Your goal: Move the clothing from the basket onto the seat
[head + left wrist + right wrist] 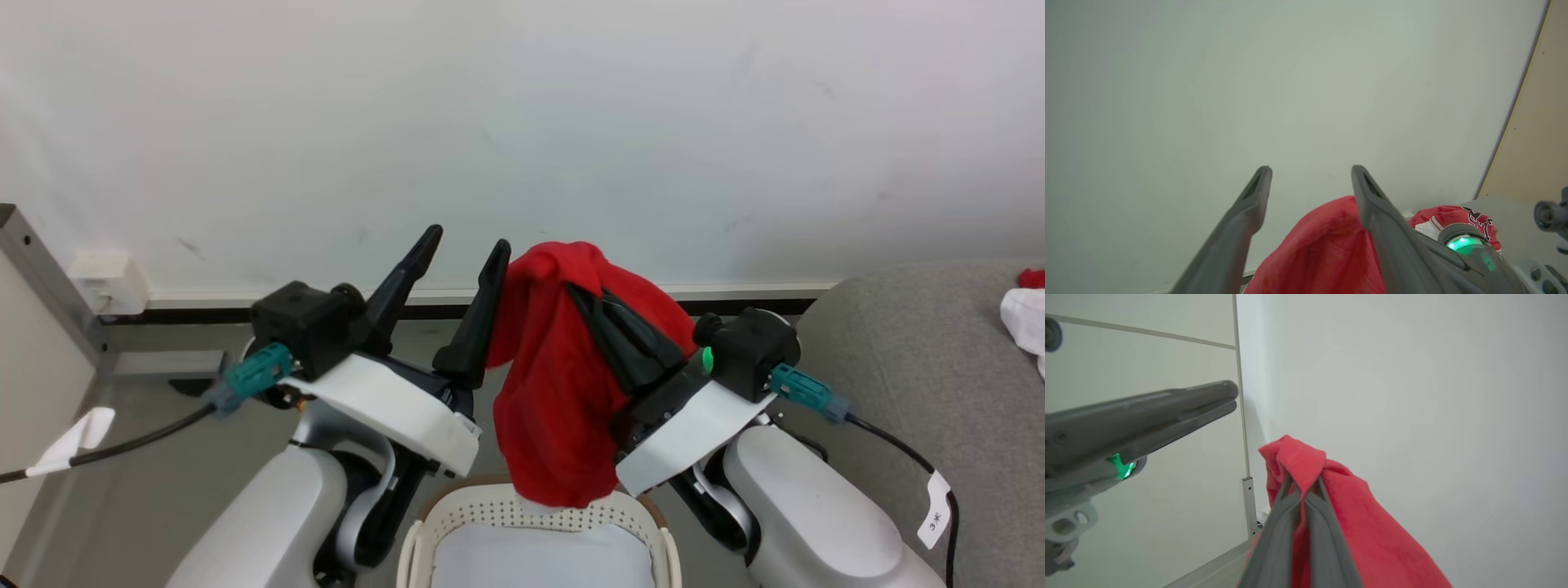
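A plain red garment (555,408) hangs from my right gripper (581,296), which is shut on its top fold, well above the cream basket (535,508) at the bottom of the head view. The right wrist view shows the closed right gripper (1301,486) pinching the red cloth (1372,535). My left gripper (461,249) stands open just left of the cloth, nothing between its fingers (1257,192). The grey seat (914,367) lies to the right, and a red and white jersey (1030,314) rests on it at the far right edge; the jersey (1453,216) also appears in the left wrist view.
A white wall with a dark baseboard (204,310) runs straight ahead. A beige panel with a grey metal frame (49,269) stands at the left, with a small white wall box (110,282) beside it. Cables (898,445) trail from both wrists.
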### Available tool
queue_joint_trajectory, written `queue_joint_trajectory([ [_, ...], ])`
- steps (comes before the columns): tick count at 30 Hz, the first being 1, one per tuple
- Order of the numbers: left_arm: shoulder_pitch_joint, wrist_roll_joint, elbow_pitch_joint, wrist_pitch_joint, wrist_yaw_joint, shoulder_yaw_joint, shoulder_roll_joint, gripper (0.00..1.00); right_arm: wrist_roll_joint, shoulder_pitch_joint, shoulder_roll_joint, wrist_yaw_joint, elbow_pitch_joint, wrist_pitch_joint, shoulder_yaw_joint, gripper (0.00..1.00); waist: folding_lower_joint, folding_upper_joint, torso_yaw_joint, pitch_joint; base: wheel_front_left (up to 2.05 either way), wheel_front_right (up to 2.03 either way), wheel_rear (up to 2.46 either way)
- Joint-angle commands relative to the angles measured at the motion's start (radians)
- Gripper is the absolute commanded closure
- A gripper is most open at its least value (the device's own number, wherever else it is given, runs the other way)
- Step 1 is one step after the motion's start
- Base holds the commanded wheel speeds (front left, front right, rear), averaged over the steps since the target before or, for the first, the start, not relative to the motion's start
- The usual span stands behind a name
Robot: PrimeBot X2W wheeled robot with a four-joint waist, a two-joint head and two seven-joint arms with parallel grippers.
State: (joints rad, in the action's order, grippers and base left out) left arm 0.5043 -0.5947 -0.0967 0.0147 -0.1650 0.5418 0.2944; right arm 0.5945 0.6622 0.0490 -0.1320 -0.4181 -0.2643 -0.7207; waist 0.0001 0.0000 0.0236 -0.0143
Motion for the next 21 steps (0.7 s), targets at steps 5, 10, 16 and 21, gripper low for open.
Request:
queue_joint_trajectory([
  [5,-0.040,-0.005,-0.004,-0.002,0.003,0.017,0.018,0.00,-0.046,-0.017,0.003,0.002,0.007,0.000,0.062,1.00,-0.0001,0.0000,-0.055,0.013,0.00,0.00,0.00],
  [10,-0.062,0.003,-0.006,0.003,0.010,0.034,0.026,0.00,-0.083,-0.022,0.003,0.002,0.008,0.000,0.098,1.00,-0.0001,0.0000,-0.102,0.023,0.00,0.00,0.00],
  [16,-0.085,0.012,-0.004,0.014,0.015,0.061,0.024,0.00,-0.127,-0.026,0.003,0.003,0.014,0.000,0.149,1.00,-0.0001,0.0000,-0.186,0.036,0.00,0.00,0.00],
  [21,-0.099,0.019,-0.009,0.023,0.013,0.080,0.014,0.00,-0.154,-0.029,0.004,0.002,0.026,0.000,0.188,1.00,-0.0001,0.0000,-0.276,0.050,0.00,0.00,0.00],
])
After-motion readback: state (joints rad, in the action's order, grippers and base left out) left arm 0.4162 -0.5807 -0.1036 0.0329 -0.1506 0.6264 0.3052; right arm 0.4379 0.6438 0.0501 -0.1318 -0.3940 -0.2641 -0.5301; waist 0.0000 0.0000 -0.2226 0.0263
